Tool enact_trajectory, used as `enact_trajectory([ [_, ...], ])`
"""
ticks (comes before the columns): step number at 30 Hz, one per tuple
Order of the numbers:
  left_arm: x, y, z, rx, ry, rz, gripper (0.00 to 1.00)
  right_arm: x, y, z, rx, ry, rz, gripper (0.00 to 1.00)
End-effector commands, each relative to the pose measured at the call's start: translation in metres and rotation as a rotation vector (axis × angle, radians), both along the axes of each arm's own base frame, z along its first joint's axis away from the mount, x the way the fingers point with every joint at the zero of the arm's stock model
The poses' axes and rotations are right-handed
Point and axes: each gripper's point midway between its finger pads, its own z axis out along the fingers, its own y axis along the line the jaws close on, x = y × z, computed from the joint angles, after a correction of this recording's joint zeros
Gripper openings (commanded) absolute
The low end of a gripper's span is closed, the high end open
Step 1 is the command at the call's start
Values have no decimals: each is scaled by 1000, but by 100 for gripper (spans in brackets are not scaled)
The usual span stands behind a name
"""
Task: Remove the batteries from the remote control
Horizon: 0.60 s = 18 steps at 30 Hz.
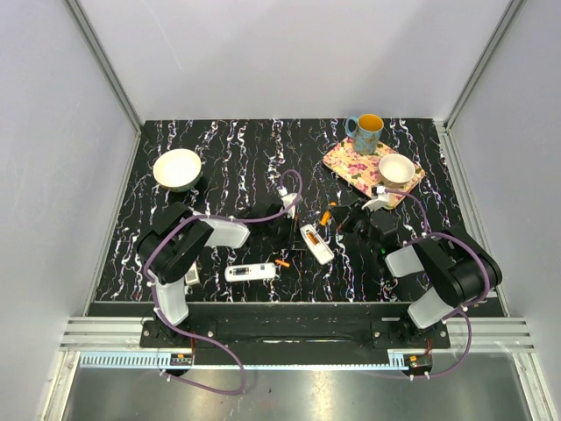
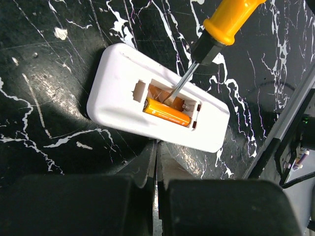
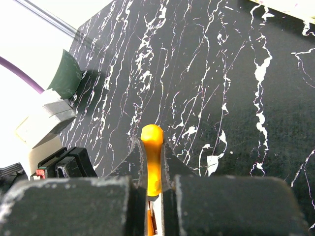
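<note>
Inside the open bay of the remote control (image 2: pixel 123 73) lies one orange battery (image 2: pixel 166 112), the tip of the screwdriver (image 2: pixel 231 17) beside it. My right pincer (image 3: pixel 152 147) clamps the screwdriver's handle; my left pincer (image 2: pixel 156 147) is closed on nothing.

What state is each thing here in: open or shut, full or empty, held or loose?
Remote: cover off, one slot filled, one empty.
Battery inside: seated in its slot.
Loose battery: out, lying on the table.
Screwdriver: held, tip in the battery compartment.
Right gripper: shut on the screwdriver.
Left gripper: shut, holding nothing.
Mug: upright on the tray.
</note>
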Motion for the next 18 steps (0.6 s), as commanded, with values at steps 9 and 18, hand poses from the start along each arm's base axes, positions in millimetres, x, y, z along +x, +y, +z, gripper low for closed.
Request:
enact_trajectory([
  [9,6,5,-31,82,41,18,0,-8,23,11,111,31,96,0],
  [18,6,9,-37,98,60,27,0,-9,30,11,152,60,129,0],
])
